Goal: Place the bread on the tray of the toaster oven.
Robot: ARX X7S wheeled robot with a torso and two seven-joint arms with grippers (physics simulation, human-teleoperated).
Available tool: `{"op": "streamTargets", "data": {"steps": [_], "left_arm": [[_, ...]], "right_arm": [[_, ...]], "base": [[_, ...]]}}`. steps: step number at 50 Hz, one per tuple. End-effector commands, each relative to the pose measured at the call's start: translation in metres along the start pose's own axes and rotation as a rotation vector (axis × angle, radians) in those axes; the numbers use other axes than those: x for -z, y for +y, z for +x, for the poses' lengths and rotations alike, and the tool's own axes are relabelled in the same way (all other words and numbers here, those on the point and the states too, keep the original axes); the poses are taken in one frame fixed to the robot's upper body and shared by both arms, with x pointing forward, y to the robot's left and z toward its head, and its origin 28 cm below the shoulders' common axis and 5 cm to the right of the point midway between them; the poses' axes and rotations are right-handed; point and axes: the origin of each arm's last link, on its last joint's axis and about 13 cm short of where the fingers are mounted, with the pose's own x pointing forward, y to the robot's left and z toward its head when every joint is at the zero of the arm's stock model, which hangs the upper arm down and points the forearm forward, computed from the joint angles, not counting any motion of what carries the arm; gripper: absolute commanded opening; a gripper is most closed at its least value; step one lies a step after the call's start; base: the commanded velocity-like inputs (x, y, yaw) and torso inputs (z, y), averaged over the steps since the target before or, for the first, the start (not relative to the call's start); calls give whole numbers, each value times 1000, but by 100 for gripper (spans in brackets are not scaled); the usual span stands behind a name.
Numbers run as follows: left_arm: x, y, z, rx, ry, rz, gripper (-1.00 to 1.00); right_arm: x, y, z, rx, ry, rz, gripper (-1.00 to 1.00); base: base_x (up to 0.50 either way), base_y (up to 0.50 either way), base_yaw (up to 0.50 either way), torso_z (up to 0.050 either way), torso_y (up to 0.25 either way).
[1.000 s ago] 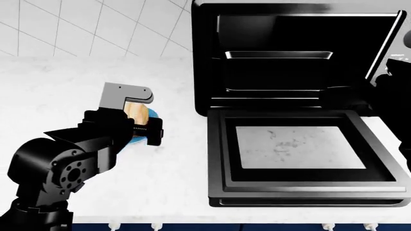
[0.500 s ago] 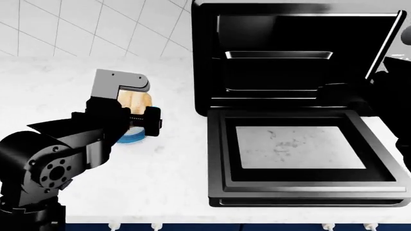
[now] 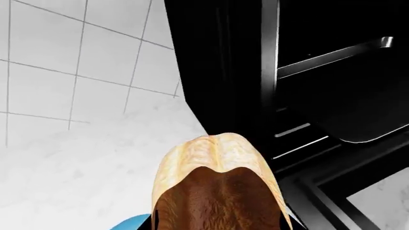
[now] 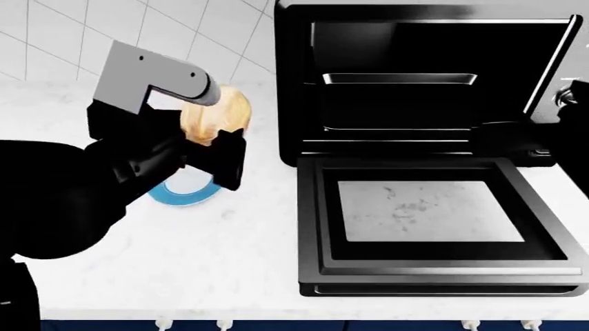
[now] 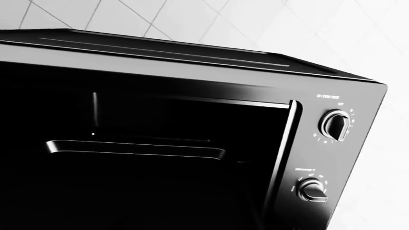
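The bread [image 4: 219, 114], clamped in the left gripper [image 4: 207, 138], has risen clear of the blue-rimmed plate [image 4: 184, 192] since a second ago, left of the toaster oven [image 4: 414, 83]. The right wrist view shows the oven's knobs [image 5: 336, 125] beside the tray [image 5: 137, 148]; the right gripper's fingers can't be made out.

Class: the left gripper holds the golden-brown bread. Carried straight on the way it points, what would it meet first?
Probably the left side wall of the boxy black toaster oven, not its open cavity; depth is unclear.
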Motion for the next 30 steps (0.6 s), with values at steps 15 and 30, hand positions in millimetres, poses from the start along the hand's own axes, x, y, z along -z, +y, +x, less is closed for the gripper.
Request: {"op": "streamTargets", "data": {"steps": [15,30], "left_arm": [[-49,-9,-54,227,-159,39,-100],[-47,-32,0,361,-95,25,-100]], "right_arm": [[-6,-3,-16,-2,-32,-16,100],[-9,-2,-21,-8,-34,-30,100]], "base": [[0,0,0,0,0],[0,0,0,0,0]]}}
